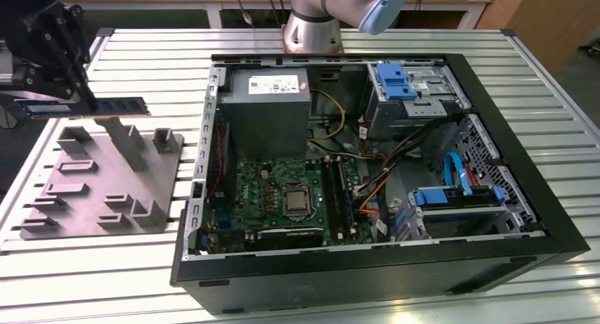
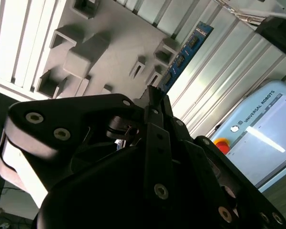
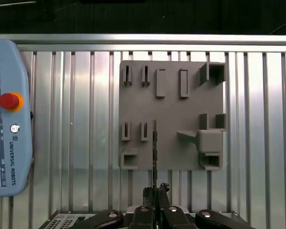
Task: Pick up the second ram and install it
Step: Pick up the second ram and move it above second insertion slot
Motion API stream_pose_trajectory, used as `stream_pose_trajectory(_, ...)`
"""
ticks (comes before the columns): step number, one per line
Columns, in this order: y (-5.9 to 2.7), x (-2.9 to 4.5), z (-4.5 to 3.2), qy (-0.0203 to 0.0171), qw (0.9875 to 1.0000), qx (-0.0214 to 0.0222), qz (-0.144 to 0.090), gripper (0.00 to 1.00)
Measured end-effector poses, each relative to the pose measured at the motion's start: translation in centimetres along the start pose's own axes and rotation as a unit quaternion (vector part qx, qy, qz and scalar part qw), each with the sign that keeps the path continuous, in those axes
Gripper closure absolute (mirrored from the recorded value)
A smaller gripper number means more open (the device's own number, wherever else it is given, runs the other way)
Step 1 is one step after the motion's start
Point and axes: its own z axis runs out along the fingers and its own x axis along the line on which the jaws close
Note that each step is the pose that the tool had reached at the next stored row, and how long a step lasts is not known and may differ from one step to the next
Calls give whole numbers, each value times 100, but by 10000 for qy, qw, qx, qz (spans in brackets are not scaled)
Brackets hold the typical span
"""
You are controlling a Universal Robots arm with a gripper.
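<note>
The end effector (image 1: 84, 101) pinches the second ram (image 1: 122, 106), held level in the air above the grey fixture (image 1: 103, 190), at 10 o'clock from the open computer case (image 1: 375, 282) in the exterior view

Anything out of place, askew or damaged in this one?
Nothing stands out. The gripper holds the RAM stick straight, over the grey fixture. The open computer case sits square on the slatted table.
</note>
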Motion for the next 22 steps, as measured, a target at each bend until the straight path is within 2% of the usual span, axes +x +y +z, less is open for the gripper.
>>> stream_pose_trajectory(22, -558, -13, -15, 1, 10000, 0, 0, 86)
